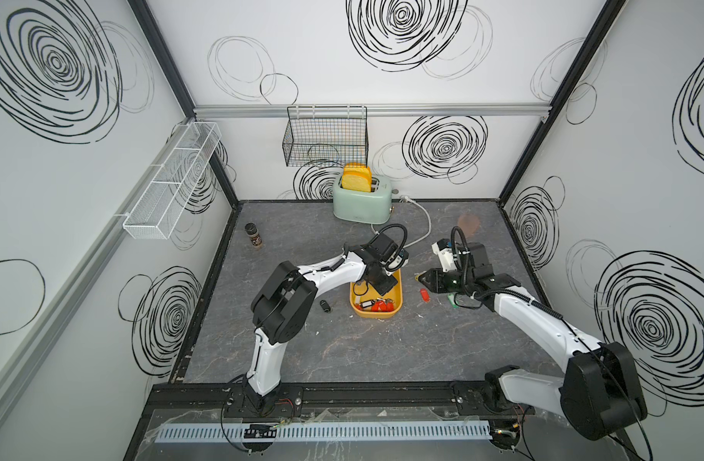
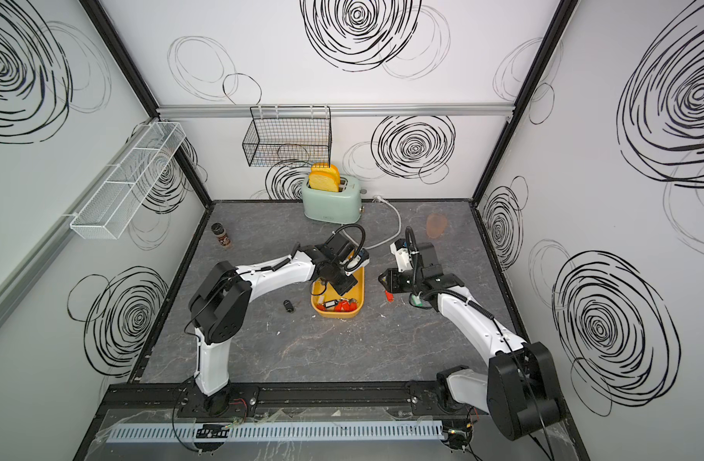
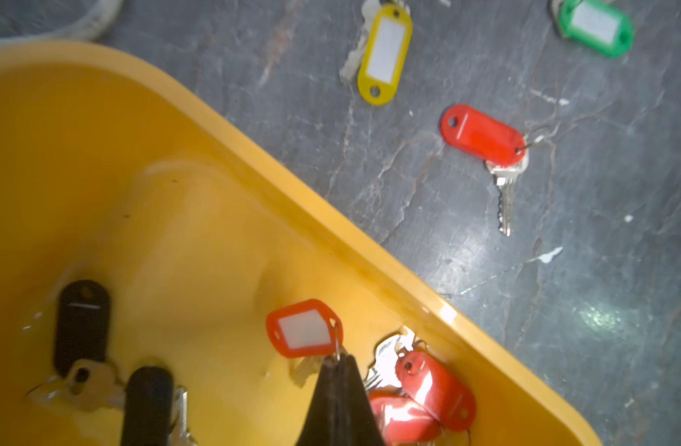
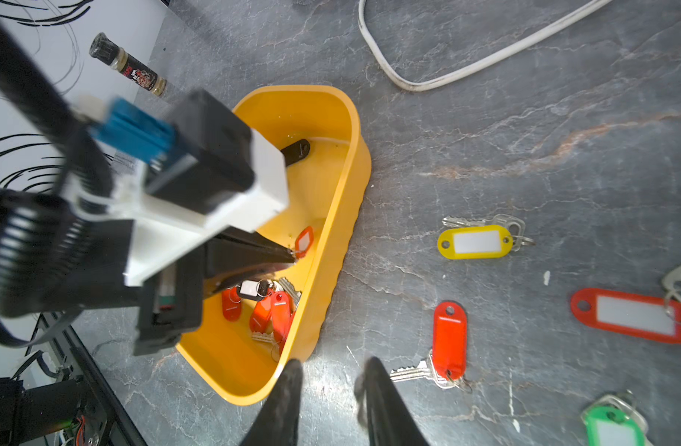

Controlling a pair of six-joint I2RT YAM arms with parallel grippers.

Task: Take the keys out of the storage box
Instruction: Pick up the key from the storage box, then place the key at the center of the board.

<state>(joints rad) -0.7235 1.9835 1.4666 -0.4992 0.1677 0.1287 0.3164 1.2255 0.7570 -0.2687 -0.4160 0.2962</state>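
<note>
- While the left end effector (image 3: 337, 361) reaches down into the storage box (image 3: 331, 231), its jaws are pinched fully together on the metal ring of a red-tagged key (image 3: 304, 328). That key's tag carries a white label and lies on the yellow floor of the box.
- Most of the other keys (image 4: 269, 312) in the storage box sit in a heap at the end nearer the robot's base, with several red tags overlapping.
- Two more tags, a first black tag (image 3: 82, 324) and a second black tag (image 3: 147, 405), lie inside the box apart from the red heap.
- The right end effector (image 4: 333, 361) hangs over the table (image 4: 562, 116) just beside the outer wall of the storage box. Its jaws are parted and nothing is between them.
- Four keys lie loose on the table on that same side, outside the box:
  - a yellow tag (image 4: 474, 241)
  - a plain red tag (image 4: 448, 340)
  - a red tag with a white insert (image 4: 636, 314)
  - a green tag (image 4: 609, 424)
- In both top views a small black fob (image 1: 324, 305) (image 2: 288, 305) rests on the table on the opposite side of the box, near it but not touching.
- At the back of the table stands a mint toaster (image 1: 361, 203) with yellow slices upright in its slot. Its white cable (image 1: 424, 225) trails toward the arms.
- A spice bottle (image 1: 253, 235) stands by the left wall.
</note>
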